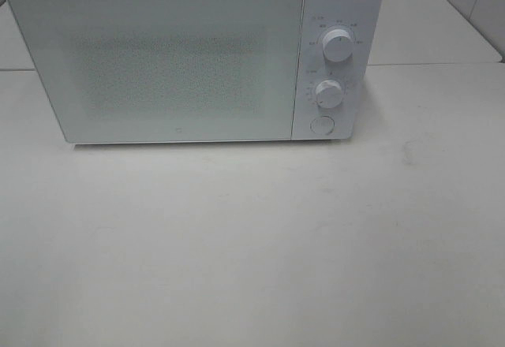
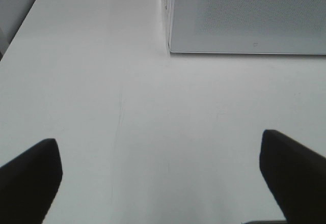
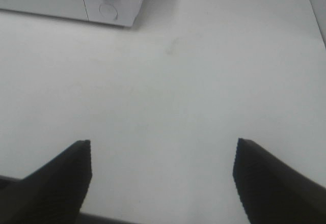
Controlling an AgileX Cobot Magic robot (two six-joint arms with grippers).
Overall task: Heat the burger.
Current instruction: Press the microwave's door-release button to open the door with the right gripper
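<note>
Up close, the black left gripper [image 2: 160, 183]: fingers [image 2: 30, 183] spread wide apart, holding nothing, over the flat white table [image 2: 127, 107]. Same with the black right gripper [image 3: 163, 183]: fingers [image 3: 275, 183] spread wide, only table between. Farther back, at 12 o'clock on the table, a big white box-shaped microwave [image 1: 194, 57] with its pale speckled door [image 1: 150, 67] shut. At 3 o'clock from the door, a round white top knob [image 1: 338, 44], a round white lower knob [image 1: 328, 93] and a small round white button [image 1: 321, 124]. Cannot tell where the burger is.
</note>
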